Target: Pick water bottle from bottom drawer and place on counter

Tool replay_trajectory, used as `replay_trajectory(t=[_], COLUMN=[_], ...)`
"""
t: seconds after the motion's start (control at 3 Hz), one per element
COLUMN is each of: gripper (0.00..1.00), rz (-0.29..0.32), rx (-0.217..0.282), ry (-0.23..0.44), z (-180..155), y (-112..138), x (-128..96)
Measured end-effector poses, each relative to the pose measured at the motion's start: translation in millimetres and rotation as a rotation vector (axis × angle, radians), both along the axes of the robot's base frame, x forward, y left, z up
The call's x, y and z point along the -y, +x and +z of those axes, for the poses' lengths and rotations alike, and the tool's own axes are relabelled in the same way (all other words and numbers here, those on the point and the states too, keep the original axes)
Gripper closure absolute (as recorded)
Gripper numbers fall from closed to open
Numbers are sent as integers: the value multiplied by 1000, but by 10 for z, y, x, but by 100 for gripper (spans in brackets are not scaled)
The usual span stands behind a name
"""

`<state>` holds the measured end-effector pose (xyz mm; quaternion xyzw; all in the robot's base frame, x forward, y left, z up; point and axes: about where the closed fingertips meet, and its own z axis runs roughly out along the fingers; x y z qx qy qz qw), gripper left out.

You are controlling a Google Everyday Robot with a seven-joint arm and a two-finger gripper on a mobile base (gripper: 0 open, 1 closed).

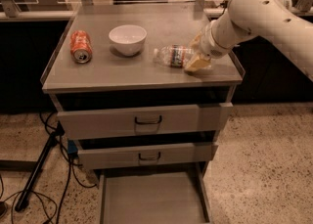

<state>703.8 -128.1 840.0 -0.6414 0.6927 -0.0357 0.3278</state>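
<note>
The water bottle (172,56) lies on its side on the counter (112,71), right of the middle, its cap end pointing left. My gripper (194,57) is at the bottle's right end, low over the counter. A pale finger (196,63) shows at the near side of the bottle. The white arm reaches in from the upper right. The bottom drawer (146,199) stands pulled out at the foot of the cabinet, and its floor is bare.
An orange soda can (80,46) lies on the counter's left side. A white bowl (127,39) stands near the middle. Two grey drawer fronts with black handles (148,120) are above the open drawer. Black cables and a stand leg (36,179) lie on the floor at left.
</note>
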Motion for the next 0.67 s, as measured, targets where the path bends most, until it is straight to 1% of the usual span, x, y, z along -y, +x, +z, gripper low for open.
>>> replay_trajectory(t=[0.33, 0.67], gripper=[0, 0], rz=[0, 0], rx=[0, 0], ry=[0, 0], z=[0, 0], y=[0, 0], x=[0, 0])
